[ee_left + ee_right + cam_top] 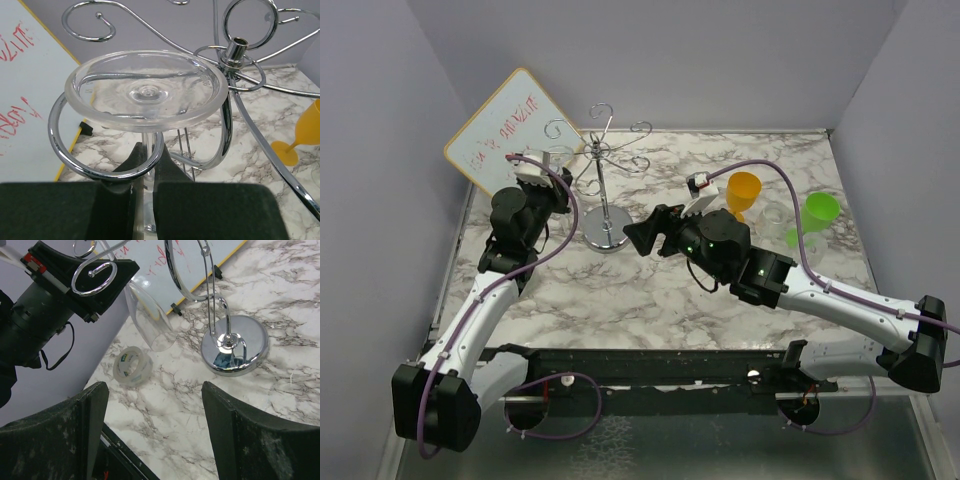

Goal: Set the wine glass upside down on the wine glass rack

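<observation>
In the top external view, a chrome wire wine glass rack point(606, 190) is seen standing on the marble-patterned table point(650, 300). The left gripper point(535, 175) is raised at its left side, and a clear wine glass point(560, 154) is only faintly made out there. The right gripper point(645, 235) is raised just beside the rack's base. An orange plastic goblet point(743, 194) and a green plastic goblet point(820, 212) are set to the right.

In the left wrist view, the left gripper point(145, 200) is clamped on the glass's thin stem. The glass point(147, 92) is inverted, its round foot uppermost. The stem is passed inside a curled wire loop point(57, 145) of the rack point(235, 52), and the foot is held above that loop. Whether it rests on the wire cannot be told.

In the right wrist view, the right gripper point(155, 430) is spread wide with nothing between its fingers. The glass's bowl point(150, 320) is seen hanging mouth down, above a translucent roll of tape point(132, 366).

If the stem is released before the foot is seated, the glass would likely be dropped or slip out through the loop's gap. The rack is not braced, so a sideways tug could tip it.
</observation>
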